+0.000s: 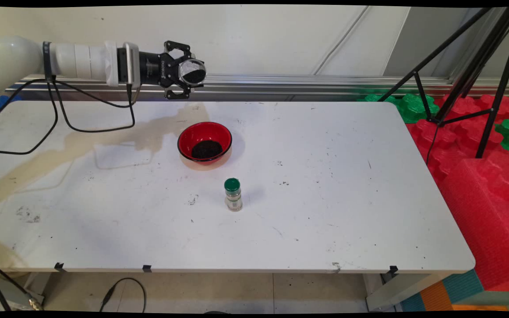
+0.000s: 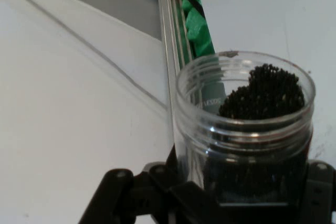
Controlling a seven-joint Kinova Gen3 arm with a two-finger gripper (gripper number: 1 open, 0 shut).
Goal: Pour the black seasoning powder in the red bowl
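Observation:
My gripper (image 1: 188,73) hangs high over the table's back edge, just left of centre, held sideways, and is shut on a clear plastic jar (image 1: 191,72) with no lid. In the hand view the jar (image 2: 244,129) fills the lower right, partly filled with small black grains. Below and slightly right of the gripper a red bowl (image 1: 204,142) stands on the white table (image 1: 347,198) with a heap of the same black grains in it. A small spice bottle with a green cap (image 1: 233,194) stands upright nearer the front, apart from the bowl.
Black cables (image 1: 60,119) hang from the arm over the table's left part. A black tripod (image 1: 471,70) and red and green foam blocks (image 1: 480,176) stand off the right edge. A metal rail (image 1: 325,84) runs along the wall behind.

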